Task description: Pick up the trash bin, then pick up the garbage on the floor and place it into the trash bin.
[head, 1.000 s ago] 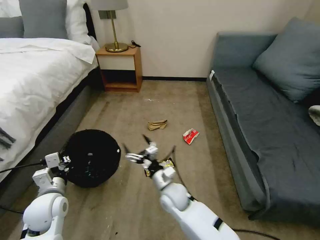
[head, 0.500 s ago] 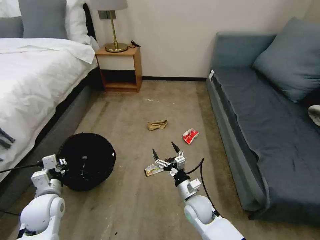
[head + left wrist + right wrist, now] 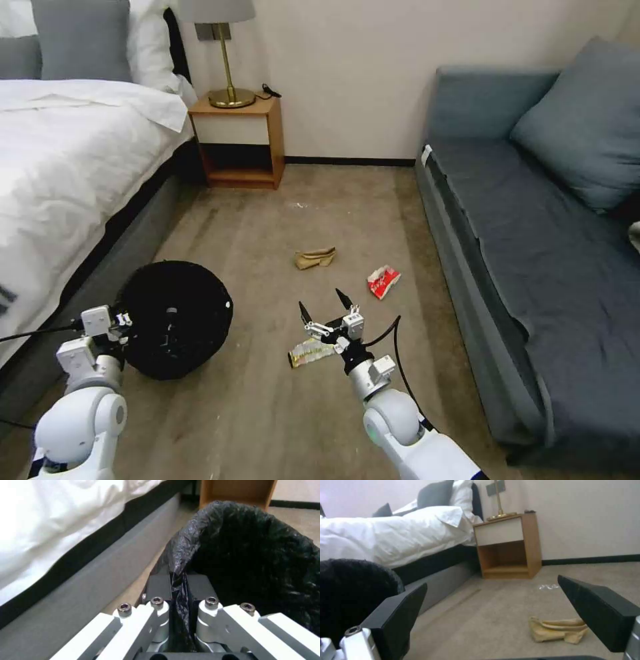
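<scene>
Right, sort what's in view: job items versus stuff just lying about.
Job:
trash bin, rim pinched by left gripper
yellow-black wrapper, under open right gripper
red-white packet
tan paper bag

Lying about:
bed
nightstand
lamp
sofa

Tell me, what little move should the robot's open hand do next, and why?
Probably dip down and close on the yellow-black wrapper. The right gripper hovers open well above the floor, holding nothing, while the left gripper already pinches the trash bin rim.
</scene>
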